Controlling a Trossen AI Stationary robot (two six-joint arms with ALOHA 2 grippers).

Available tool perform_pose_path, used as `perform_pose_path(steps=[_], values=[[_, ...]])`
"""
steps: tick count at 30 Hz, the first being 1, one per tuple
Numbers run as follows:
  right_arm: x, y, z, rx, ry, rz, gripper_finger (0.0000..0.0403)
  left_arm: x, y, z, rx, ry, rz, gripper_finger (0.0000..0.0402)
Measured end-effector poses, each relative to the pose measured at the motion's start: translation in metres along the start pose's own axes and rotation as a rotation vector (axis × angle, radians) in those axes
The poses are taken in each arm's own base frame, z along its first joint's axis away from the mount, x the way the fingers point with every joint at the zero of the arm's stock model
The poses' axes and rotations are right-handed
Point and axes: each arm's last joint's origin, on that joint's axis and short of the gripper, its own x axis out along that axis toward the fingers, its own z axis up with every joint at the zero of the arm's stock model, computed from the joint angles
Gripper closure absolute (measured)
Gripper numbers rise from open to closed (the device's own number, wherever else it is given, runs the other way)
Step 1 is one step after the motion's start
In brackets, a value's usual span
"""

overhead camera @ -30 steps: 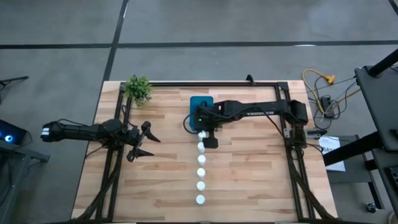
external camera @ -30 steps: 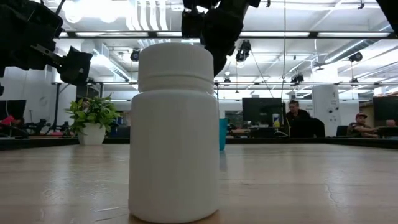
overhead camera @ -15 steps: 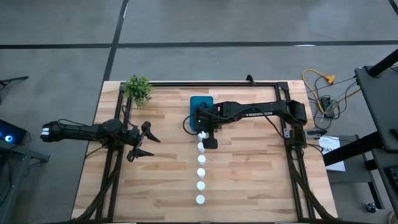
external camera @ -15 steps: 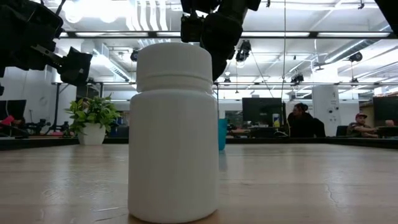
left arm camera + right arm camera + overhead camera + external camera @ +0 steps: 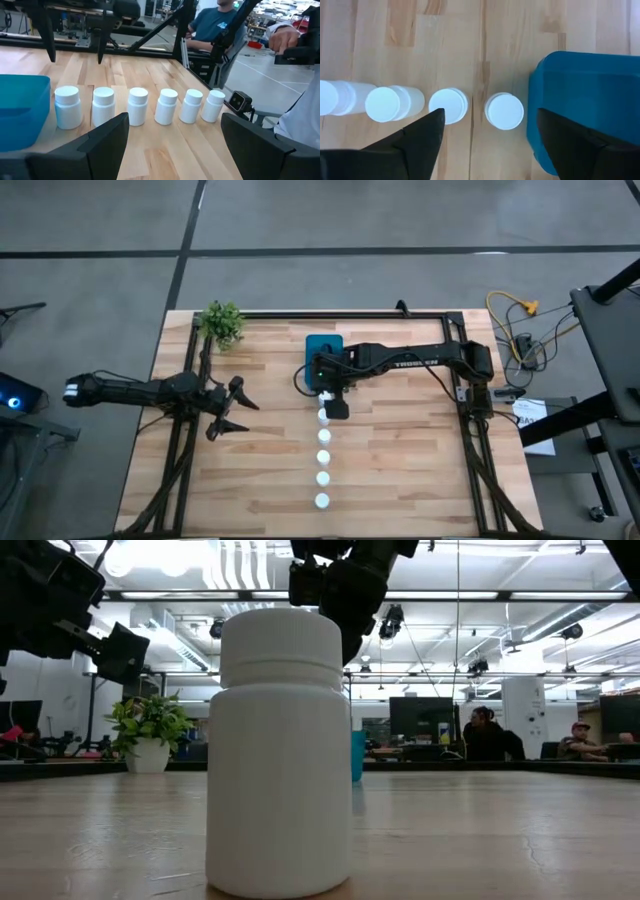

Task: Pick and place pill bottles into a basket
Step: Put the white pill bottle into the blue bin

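Note:
Several white pill bottles stand in a row on their bases down the middle of the wooden table (image 5: 400, 470); the nearest one (image 5: 280, 750) fills the low view. The teal basket (image 5: 323, 345) sits at the row's far end, with the first bottle (image 5: 504, 111) just beside its wall (image 5: 580, 95). My right gripper (image 5: 487, 135) hangs open above the first two bottles, pointing steeply down, and touches nothing; in the high view it (image 5: 334, 402) covers the first bottle. My left gripper (image 5: 236, 410) waits open at the table's left, level, facing the row (image 5: 165, 106).
A small green plant (image 5: 222, 323) in a white pot stands at the far left corner. Black frame rails (image 5: 180, 450) run along the table's left, right and far sides. Bare wood lies on both sides of the bottle row. People sit in the room beyond the table.

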Motion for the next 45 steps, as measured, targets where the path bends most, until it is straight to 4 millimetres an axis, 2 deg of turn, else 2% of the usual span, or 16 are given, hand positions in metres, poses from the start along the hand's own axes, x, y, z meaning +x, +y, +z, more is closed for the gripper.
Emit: perform_pose_path(steps=[22,40,45], values=[[0.012,-0.002,-0.009,-0.016,0.023,-0.013,0.0131,0.000,0.000,0.000,-0.002,0.005,0.001,0.0102],[0.021,-0.011,-0.012,-0.014,-0.007,-0.025,0.0133,0.000,0.000,0.000,-0.002,0.005,0.001,0.0102],[0.039,-0.012,-0.013,-0.014,0.027,-0.019,0.0131,0.000,0.000,0.000,-0.002,0.004,0.001,0.0102]])
